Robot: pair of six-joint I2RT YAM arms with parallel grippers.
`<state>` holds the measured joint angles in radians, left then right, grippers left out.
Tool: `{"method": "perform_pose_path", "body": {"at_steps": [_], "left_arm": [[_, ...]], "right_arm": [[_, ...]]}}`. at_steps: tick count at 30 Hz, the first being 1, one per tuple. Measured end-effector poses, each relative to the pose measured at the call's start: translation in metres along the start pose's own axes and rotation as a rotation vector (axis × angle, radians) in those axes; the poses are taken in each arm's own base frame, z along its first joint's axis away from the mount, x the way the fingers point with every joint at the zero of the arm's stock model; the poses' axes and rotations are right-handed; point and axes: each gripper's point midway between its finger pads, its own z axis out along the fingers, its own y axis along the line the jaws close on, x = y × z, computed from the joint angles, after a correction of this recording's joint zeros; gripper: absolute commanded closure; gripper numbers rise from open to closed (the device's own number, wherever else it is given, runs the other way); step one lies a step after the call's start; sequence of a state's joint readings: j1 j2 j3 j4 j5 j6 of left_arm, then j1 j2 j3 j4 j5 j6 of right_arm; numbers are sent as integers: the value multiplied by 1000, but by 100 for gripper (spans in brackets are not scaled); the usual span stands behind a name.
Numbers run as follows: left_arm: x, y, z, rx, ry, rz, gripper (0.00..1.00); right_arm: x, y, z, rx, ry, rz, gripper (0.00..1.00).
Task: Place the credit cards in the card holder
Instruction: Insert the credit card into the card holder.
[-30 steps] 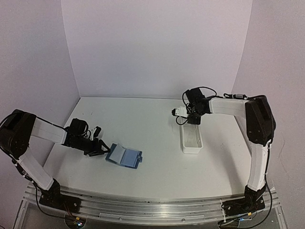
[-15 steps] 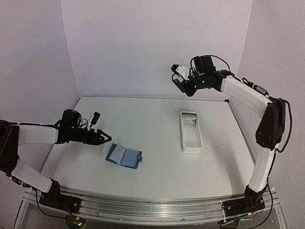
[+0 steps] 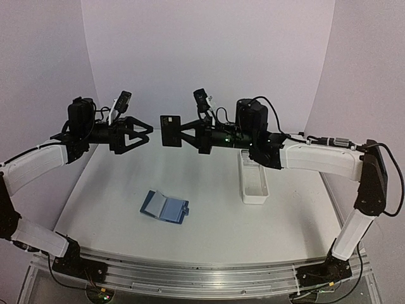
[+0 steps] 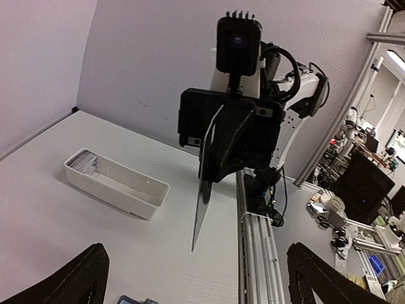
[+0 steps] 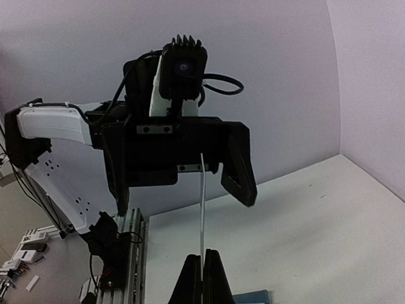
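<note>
A dark credit card (image 3: 171,130) hangs in mid-air above the table, with my right gripper (image 3: 184,134) shut on its right edge. The right wrist view has it edge-on as a thin pale line (image 5: 202,202) rising from the shut fingertips (image 5: 204,273). My left gripper (image 3: 148,131) faces it from the left, open, with a small gap to the card. The left wrist view has the card (image 4: 205,190) edge-on under the right gripper (image 4: 234,142), between my wide-apart fingers (image 4: 73,282). The blue card holder (image 3: 164,208) lies open on the table below, touched by neither gripper.
A long white tray (image 3: 254,178) stands right of centre under the right arm, with what looks like more cards at its far end (image 4: 83,163). An aluminium rail (image 4: 259,253) runs along the near table edge. Walls close the back and sides.
Both arms have lifted off the table. The right arm rose from the tray and swung left with a card. The left gripper left the card holder, rose and opened wide.
</note>
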<state>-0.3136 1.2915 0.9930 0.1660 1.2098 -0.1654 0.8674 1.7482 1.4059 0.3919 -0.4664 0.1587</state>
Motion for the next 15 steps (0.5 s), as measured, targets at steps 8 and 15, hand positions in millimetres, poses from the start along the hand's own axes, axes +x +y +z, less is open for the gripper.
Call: {"method": "perform_pose_path", "body": {"at_steps": [8, 15], "left_arm": [[-4, -36, 25, 119, 29, -50, 41], [-16, -49, 29, 155, 21, -77, 99]], "right_arm": [[-20, 54, 13, -138, -121, 12, 100], [-15, 55, 14, -129, -135, 18, 100]]}}
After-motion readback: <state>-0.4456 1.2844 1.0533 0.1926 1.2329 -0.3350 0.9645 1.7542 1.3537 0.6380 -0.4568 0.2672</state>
